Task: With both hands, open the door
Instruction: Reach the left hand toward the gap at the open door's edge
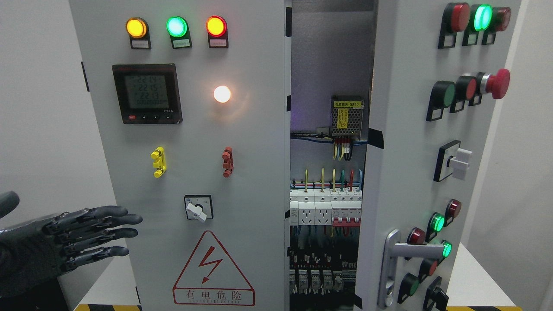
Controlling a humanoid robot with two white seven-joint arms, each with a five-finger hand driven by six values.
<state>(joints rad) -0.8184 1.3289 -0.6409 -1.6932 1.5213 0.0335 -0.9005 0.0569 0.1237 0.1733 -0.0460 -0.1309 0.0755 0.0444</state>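
Observation:
A grey electrical cabinet fills the head view. Its right door (410,142) is swung partly open toward me, with a silver lever handle (404,255) low on its face. The left door (194,142) stands closed, carrying four lit lamps, a meter (147,93) and a rotary switch (198,208). Between the doors the interior (326,207) shows breakers, sockets and coloured wires. My left hand (103,235), dark grey, comes in at the lower left with fingers stretched out flat, reaching past the left door's left edge, holding nothing. The right hand is out of view.
A red mushroom stop button (497,83) and a white knob (460,163) stick out from the open door's face. A white tabletop (475,276) with black-yellow edge tape carries the cabinet. Pale walls lie to either side.

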